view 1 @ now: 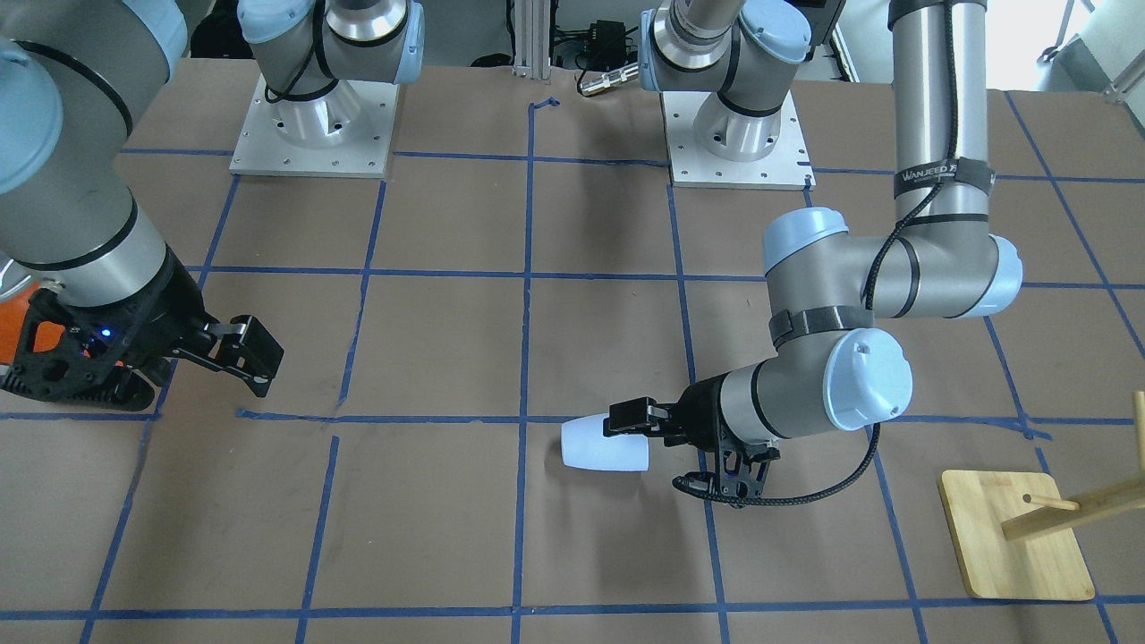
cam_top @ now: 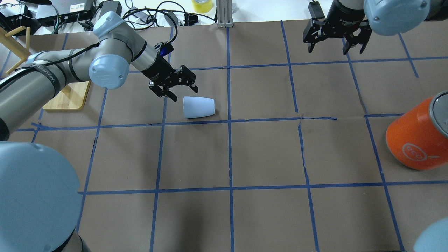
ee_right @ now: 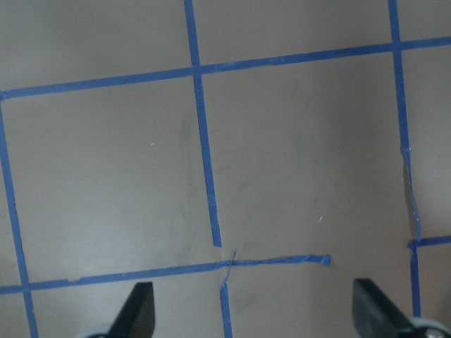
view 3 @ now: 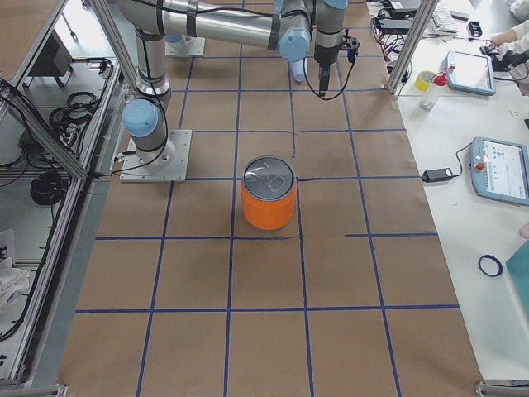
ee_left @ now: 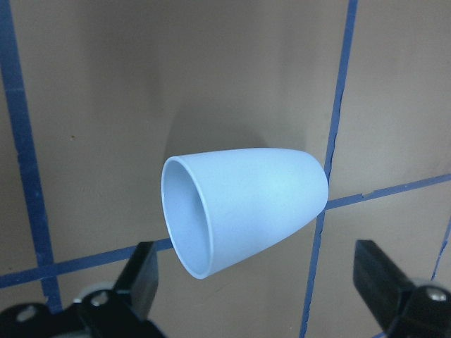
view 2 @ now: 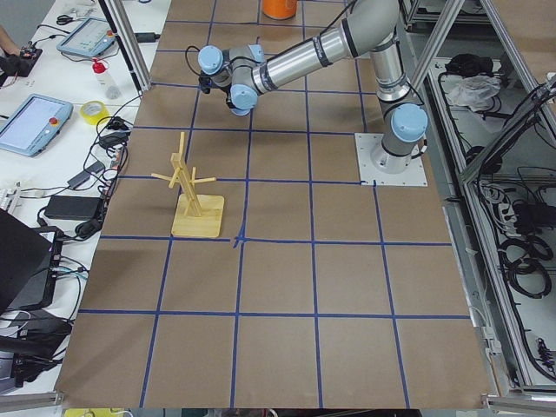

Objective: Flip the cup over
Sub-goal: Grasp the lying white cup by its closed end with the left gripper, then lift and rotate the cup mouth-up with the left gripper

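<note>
The cup (cam_top: 198,107) is a small pale blue-white tumbler lying on its side on the brown table, near the middle. It also shows in the front view (view 1: 604,444) and in the left wrist view (ee_left: 239,208), with its open mouth turned toward the left gripper. My left gripper (cam_top: 184,93) is open, low, close to the cup's mouth end and holds nothing. It also shows in the front view (view 1: 623,420) and its own wrist view (ee_left: 259,285). My right gripper (cam_top: 336,49) is open and empty, far from the cup, over bare table in its wrist view (ee_right: 255,313).
A big orange can (cam_top: 418,136) with a silver top stands on the robot's right side (view 3: 269,203). A wooden peg rack on a board (view 1: 1015,537) stands on the robot's left, beyond the left arm (cam_top: 68,98). Blue tape lines grid the table.
</note>
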`<action>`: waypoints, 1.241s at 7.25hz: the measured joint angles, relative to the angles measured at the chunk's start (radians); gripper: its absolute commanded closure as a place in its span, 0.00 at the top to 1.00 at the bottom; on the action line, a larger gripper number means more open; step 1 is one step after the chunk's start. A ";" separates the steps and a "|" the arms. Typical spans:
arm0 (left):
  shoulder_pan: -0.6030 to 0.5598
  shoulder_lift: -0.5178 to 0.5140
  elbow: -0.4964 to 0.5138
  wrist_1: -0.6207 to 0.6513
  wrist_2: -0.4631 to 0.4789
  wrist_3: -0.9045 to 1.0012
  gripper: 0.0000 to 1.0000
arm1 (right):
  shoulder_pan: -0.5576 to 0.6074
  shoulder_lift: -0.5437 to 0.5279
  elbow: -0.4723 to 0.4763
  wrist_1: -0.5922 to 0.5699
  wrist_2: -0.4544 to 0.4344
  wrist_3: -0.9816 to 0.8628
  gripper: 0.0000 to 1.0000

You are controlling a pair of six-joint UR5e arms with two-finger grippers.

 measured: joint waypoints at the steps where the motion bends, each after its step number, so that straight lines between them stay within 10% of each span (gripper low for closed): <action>1: 0.000 -0.022 -0.001 0.000 -0.037 -0.005 0.94 | 0.000 -0.012 0.005 0.032 0.000 0.002 1.00; 4: 0.000 -0.050 -0.015 0.000 -0.191 -0.030 0.00 | 0.001 -0.066 0.011 0.153 -0.002 0.014 1.00; 9: -0.005 0.011 0.002 0.014 -0.240 -0.283 0.00 | 0.039 -0.152 0.012 0.251 -0.008 0.128 1.00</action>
